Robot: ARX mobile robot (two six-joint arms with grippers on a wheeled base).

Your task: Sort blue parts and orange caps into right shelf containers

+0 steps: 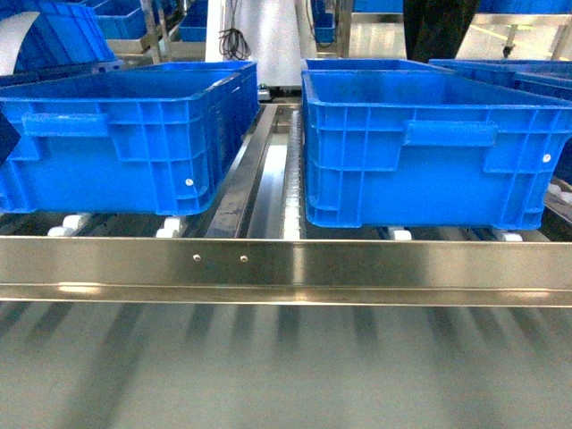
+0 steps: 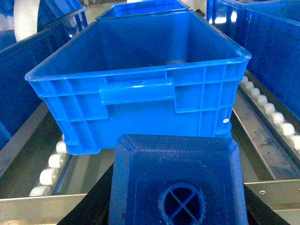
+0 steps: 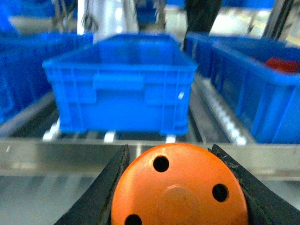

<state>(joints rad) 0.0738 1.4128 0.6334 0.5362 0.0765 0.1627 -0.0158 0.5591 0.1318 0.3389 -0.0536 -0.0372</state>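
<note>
My left gripper (image 2: pixel 177 199) is shut on a blue part (image 2: pixel 154 173), a box-shaped block with a crossed round hole, its black fingers (image 2: pixel 91 208) on both sides. One of the right shelf containers, a big blue bin (image 2: pixel 140 89), stands just beyond it, its inside mostly in shadow. An orange cap (image 3: pixel 178 197) with small holes in its flat top is gripped by my right gripper (image 3: pixel 171 157), which is shut, black fingers (image 3: pixel 96 194) flanking it. Ahead stands another blue bin (image 3: pixel 122 89). In the head view two bins (image 1: pixel 116 143) (image 1: pixel 429 152) sit side by side; neither gripper shows there.
A steel front rail (image 1: pixel 286 268) runs across the shelf edge, with white rollers (image 1: pixel 67 223) under the bins. More blue bins stand behind and beside; one at the right (image 3: pixel 253 93) holds something red (image 3: pixel 281 63). A dark-clothed figure (image 1: pixel 438 27) stands at the back.
</note>
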